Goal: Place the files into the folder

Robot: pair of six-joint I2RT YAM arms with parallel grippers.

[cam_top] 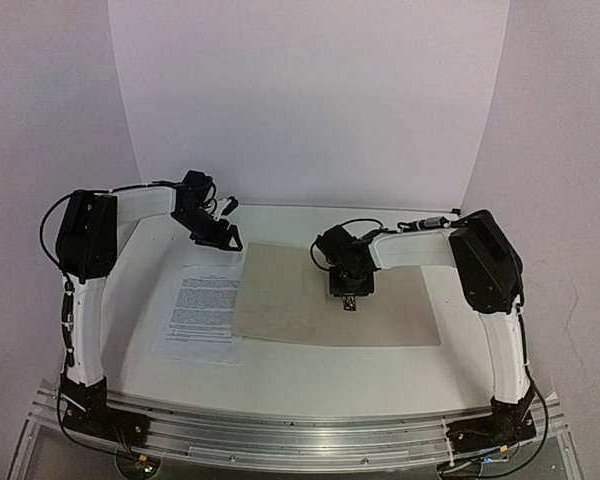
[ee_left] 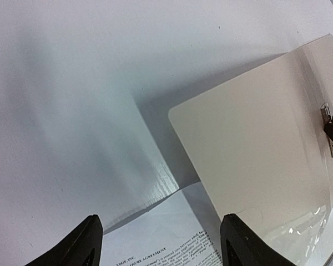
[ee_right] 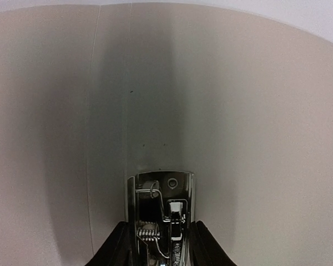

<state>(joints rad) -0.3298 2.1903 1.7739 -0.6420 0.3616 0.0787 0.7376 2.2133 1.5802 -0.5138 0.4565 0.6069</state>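
The tan folder [cam_top: 290, 300] lies open in the middle of the table, its left side raised off the table top. A metal fastener clip [ee_right: 160, 210] sits on its centre fold. My right gripper [ee_right: 160, 237] points down on that clip, one finger pressed against each side of it. The files [cam_top: 205, 305], white printed sheets, lie flat just left of the folder, and their right edge runs under the folder's edge. My left gripper [ee_left: 162, 230] hangs open above the sheets' [ee_left: 172, 244] far edge, near the folder's [ee_left: 255, 144] rounded corner, with nothing between its fingers.
White backdrop walls close the table off at the back and on both sides. The table top [cam_top: 280, 375] is white. A metal rail [cam_top: 300, 430] with both arm bases runs along the near edge.
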